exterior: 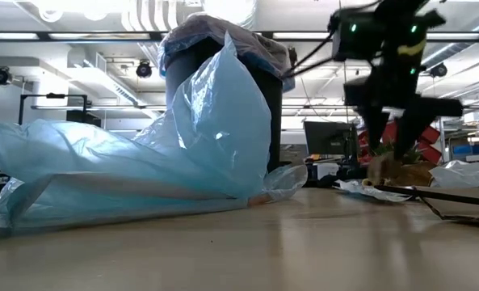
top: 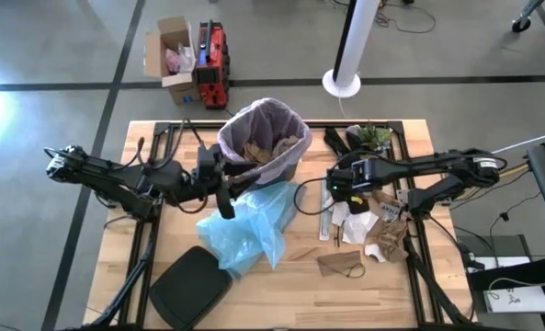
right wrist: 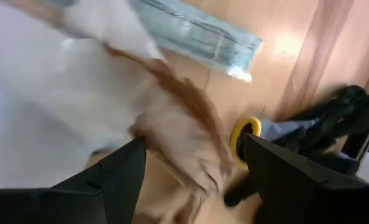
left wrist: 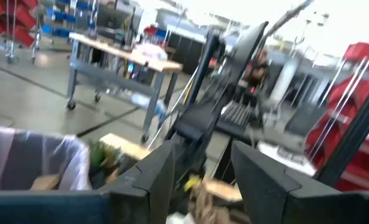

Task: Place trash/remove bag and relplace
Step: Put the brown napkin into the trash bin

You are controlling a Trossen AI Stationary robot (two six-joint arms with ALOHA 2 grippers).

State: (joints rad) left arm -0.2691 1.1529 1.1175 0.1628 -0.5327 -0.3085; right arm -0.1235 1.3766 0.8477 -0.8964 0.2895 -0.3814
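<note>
The trash (top: 375, 232), crumpled brown and white paper, lies on the table (top: 300, 285) well to one side of the bin (top: 263, 140), which already holds brown pieces inside its pinkish bag (top: 240, 129). The right gripper (top: 338, 190) hangs over the far edge of that pile, fingers spread around brown paper without pinching it yet. The left gripper (top: 224, 191) waits beside the bin, fingers parted and empty, above the light blue bag (top: 249, 225). Trash loading appears to be the step in hand; next, the right gripper needs to close on a piece and carry it to the bin.

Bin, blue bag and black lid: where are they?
bin (top: 295, 165), high view, its dark outer wall.
blue bag (top: 249, 225), high view, middle of the crumpled plastic.
black lid (top: 191, 287), high view, its flat top.
</note>
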